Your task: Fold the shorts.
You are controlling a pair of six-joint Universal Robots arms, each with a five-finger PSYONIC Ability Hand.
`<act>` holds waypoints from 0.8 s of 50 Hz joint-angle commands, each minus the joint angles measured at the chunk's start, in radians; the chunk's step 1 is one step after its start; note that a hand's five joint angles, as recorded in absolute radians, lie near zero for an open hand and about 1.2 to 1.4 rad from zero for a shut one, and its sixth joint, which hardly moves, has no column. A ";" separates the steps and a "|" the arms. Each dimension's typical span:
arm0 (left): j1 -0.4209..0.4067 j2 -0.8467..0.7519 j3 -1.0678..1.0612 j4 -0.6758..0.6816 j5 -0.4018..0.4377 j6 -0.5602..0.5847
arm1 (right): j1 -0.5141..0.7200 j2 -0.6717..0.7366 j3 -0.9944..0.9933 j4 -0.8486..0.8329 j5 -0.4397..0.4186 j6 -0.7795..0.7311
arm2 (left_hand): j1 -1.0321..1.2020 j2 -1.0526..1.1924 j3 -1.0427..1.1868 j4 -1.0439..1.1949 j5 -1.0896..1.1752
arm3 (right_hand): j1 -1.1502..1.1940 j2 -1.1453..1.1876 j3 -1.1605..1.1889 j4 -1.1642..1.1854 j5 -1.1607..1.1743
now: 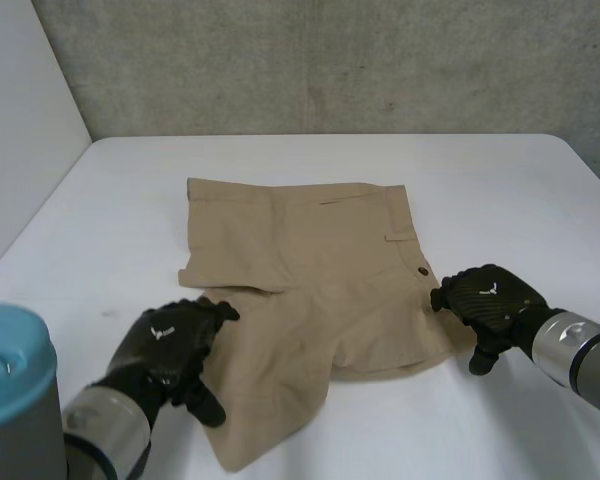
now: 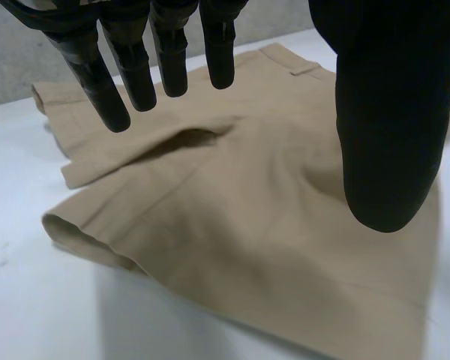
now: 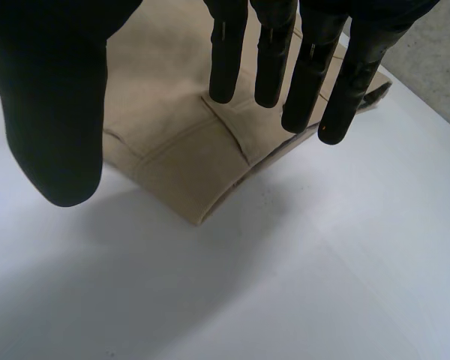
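Tan shorts (image 1: 310, 270) lie flat on the white table (image 1: 130, 200), waistband toward my right arm, with one leg pointing left and the other slanting toward the near edge. My left hand (image 1: 170, 345) is at the near leg's left edge. In the left wrist view its fingers (image 2: 135, 67) are straight and hover above the leg (image 2: 247, 225), holding nothing. My right hand (image 1: 485, 300) is just right of the waistband's near end, below the button (image 1: 422, 268). In the right wrist view its fingers (image 3: 315, 75) hang straight over the shorts' corner (image 3: 187, 142), empty.
A grey concrete wall (image 1: 330, 60) stands behind the table's far edge. The blue cap of my left arm (image 1: 10, 360) rises at the near left. Bare white tabletop lies around the shorts on all sides.
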 commanded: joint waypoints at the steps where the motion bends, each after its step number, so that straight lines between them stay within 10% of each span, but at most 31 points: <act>1: -0.058 -0.013 -0.013 0.006 -0.045 0.006 | -0.013 0.029 0.048 -0.139 -0.001 0.010 | 0.075 0.068 0.075 0.069 0.068 | 0.214 0.149 0.147 0.143 0.165; 40: -0.088 -0.130 -0.009 0.006 -0.043 0.006 | -0.014 0.089 0.039 -0.195 0.008 0.014 | 0.075 0.068 0.075 0.069 0.068 | 0.325 0.261 0.259 0.254 0.277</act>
